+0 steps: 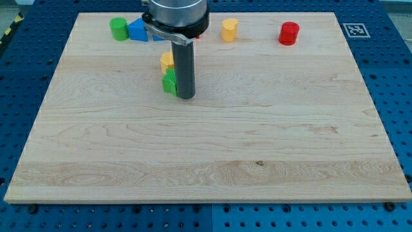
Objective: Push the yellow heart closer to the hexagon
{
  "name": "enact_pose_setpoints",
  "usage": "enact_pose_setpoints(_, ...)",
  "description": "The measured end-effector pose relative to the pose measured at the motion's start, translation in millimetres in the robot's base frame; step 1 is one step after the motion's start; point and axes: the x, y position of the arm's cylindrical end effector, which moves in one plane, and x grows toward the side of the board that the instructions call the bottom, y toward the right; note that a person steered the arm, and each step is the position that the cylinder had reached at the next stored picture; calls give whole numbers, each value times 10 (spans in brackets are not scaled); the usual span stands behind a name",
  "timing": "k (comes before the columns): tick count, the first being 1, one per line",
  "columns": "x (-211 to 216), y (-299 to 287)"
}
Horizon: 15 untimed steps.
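Note:
A yellow block, partly hidden behind the rod so its shape is unclear, sits left of centre near the view's top. A green block lies just below it, touching it. My tip stands right against the green block's right side. A second yellow block, shaped like a heart, sits near the top edge to the right. A red block, which looks round, lies further right.
A green round block and a blue block sit at the top left, with another blue piece mostly hidden behind the arm. A tag marker is beyond the wooden board's top right corner.

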Motion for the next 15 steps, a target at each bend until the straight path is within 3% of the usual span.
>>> enact_pose_setpoints(2, 0, 483)
enact_pose_setpoints(6, -988, 617)
enact_pose_setpoints(9, -1236, 1219)
enact_pose_setpoints(13, -2051, 1396)
enact_pose_setpoints(15, -1892, 1327)
